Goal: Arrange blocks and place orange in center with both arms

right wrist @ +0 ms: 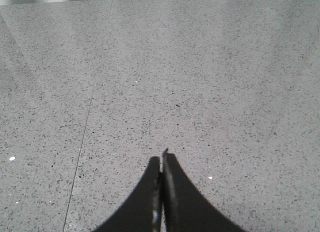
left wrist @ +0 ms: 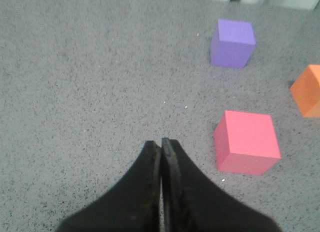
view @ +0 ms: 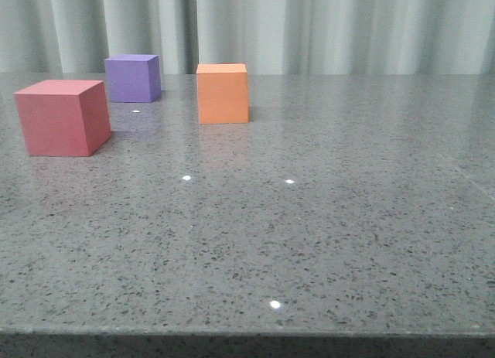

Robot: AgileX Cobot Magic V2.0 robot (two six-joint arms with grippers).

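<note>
The red-pink cube stands at the left of the grey table. The purple cube stands behind it, further back. The orange cube stands to their right, near the middle at the back. In the left wrist view the red-pink cube lies close beside my left gripper, with the purple cube and the orange cube beyond. The left gripper is shut and empty. My right gripper is shut and empty over bare table. Neither gripper shows in the front view.
The speckled grey table runs to a front edge at the bottom of the front view. A pale curtain hangs behind the table. A thin seam line crosses the table surface beside the right gripper.
</note>
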